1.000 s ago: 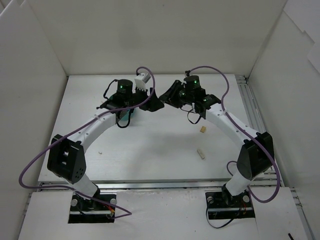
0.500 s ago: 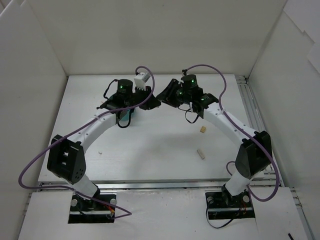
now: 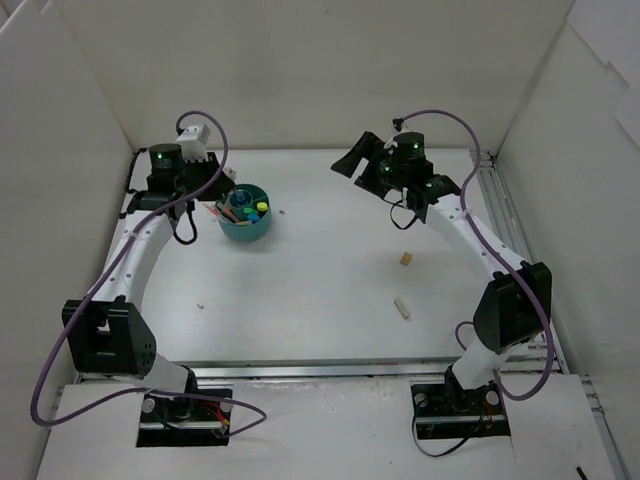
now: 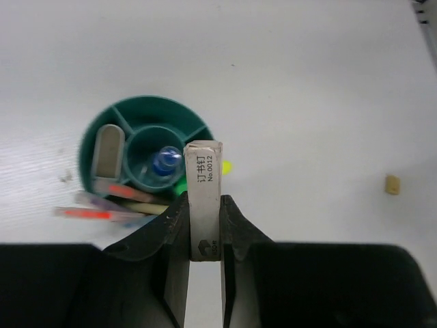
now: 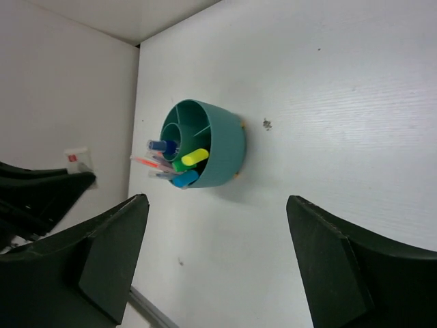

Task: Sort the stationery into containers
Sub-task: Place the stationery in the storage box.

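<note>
The left jaws are clamped narrow on a small white box [image 4: 203, 171] with printed lettering. In the wrist view its far end overlaps the near rim of the teal tub [image 4: 136, 106], which stands on the bench [image 4: 307, 68] at the far left. A blue-capped bottle [image 4: 164, 162] sits in the tub's centre well. Pens [image 4: 89, 213] and highlighters [image 5: 194, 157] lean out of the outer compartments. The right jaws gape wide on nothing, well apart from the tub. A tan eraser [image 3: 406, 259] and a white eraser [image 3: 402, 306] lie on the bench's right half.
</note>
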Available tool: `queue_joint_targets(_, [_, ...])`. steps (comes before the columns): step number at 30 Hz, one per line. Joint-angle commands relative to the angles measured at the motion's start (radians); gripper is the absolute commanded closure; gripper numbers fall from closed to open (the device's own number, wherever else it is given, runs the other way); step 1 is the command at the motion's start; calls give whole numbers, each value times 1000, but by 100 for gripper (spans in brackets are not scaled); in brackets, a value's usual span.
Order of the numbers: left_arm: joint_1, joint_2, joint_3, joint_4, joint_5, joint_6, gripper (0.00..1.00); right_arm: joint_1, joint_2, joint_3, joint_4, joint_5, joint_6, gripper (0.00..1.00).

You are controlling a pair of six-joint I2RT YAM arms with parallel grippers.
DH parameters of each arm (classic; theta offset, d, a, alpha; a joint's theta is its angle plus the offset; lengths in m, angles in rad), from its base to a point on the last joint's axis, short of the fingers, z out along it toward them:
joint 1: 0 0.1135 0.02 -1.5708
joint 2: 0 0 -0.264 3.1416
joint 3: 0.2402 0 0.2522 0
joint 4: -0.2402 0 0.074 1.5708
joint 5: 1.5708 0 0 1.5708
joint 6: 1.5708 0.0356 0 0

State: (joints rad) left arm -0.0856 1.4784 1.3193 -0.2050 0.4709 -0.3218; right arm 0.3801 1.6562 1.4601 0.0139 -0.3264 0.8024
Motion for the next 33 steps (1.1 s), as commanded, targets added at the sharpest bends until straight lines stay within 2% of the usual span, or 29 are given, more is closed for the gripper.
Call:
queue_joint_targets(1, [55,28,187,-181,-14,243,100,-38,-44,-1,44,-74,-169,20])
queue_joint_targets(3, [79,90,237,-232,-28,370,100,-61,-53,-13,-3,-79,-216,15])
queue_joint_targets(4, [80,114,297,-281,-26,398,100,-70,-62,-24,-8,-88,-254,2])
queue_joint_targets(12, [132,377,602,-503,20,575,100,-152,-111,-118,-94,-65,-307,2])
queue_joint_targets(17, [132,497,603,-548,23,625,100,-176,-139,-133,-164,16,-335,2])
queue_joint_targets(18, [132,514,732,-588,31,632,100,-176,-142,-133,-175,35,-339,2])
queue_joint_targets(23, [132,589,784,-625,75,653,100,-187,-138,-139,-204,59,-328,2])
queue_joint_targets(30, [122,603,785,-631,90,664,100,-191,-127,-142,-213,73,-315,2])
queue_joint_targets(33, [122,612,785,-640,110,673,94,-191,-125,-149,-215,82,-310,2])
